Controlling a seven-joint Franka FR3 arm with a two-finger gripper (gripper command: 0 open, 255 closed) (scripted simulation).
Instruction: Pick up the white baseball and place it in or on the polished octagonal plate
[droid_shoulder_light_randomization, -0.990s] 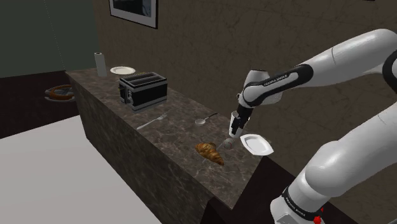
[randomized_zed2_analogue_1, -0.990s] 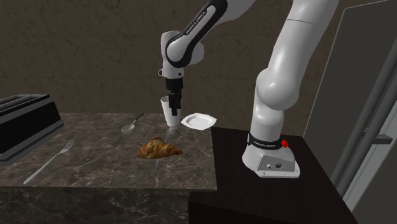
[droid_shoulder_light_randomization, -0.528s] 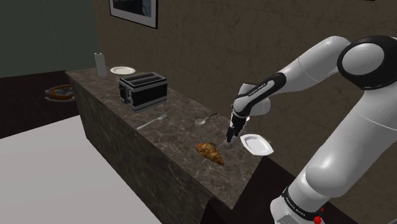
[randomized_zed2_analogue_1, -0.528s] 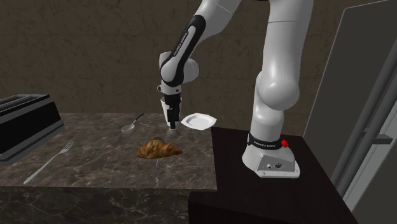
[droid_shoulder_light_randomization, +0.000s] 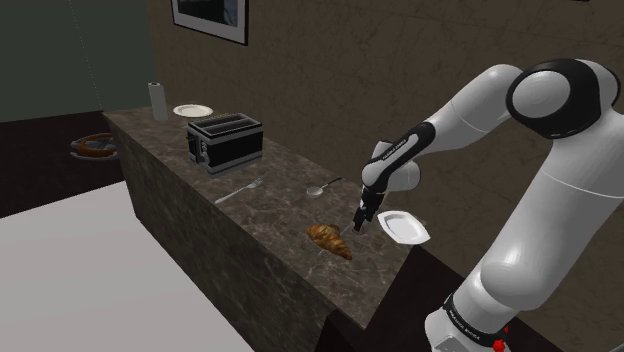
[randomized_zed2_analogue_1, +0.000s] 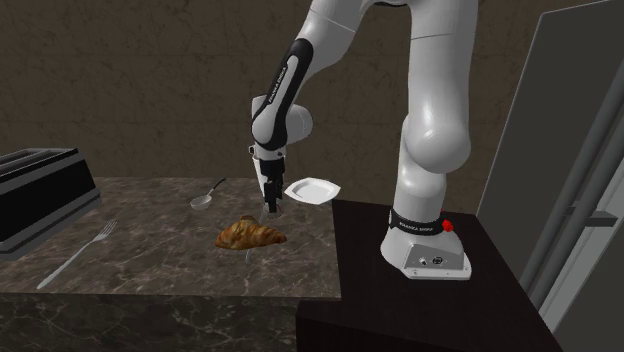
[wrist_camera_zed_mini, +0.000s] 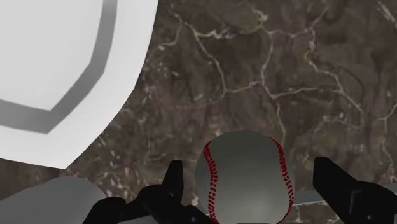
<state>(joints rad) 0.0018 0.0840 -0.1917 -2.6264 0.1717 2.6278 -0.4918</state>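
Shoulder view: the arm bends over and down to the surface (droid_shoulder_light_randomization: 280, 195), with the claw (droid_shoulder_light_randomization: 358, 222) pointing down just beside the plate (droid_shoulder_light_randomization: 404, 227), between it and the croissant (droid_shoulder_light_randomization: 329, 240). The ball is probably hidden at the claw tip. Second exterior view: the claw (randomized_zed2_analogue_1: 268, 204) is near vertical, low beside the plate (randomized_zed2_analogue_1: 311, 190). Wrist view: the baseball (wrist_camera_zed_mini: 245, 181) lies on the surface near the plate (wrist_camera_zed_mini: 57, 76), between spread fingers (wrist_camera_zed_mini: 343, 188) and not clasped. Nothing is done yet; grasp, lift and placing all remain.
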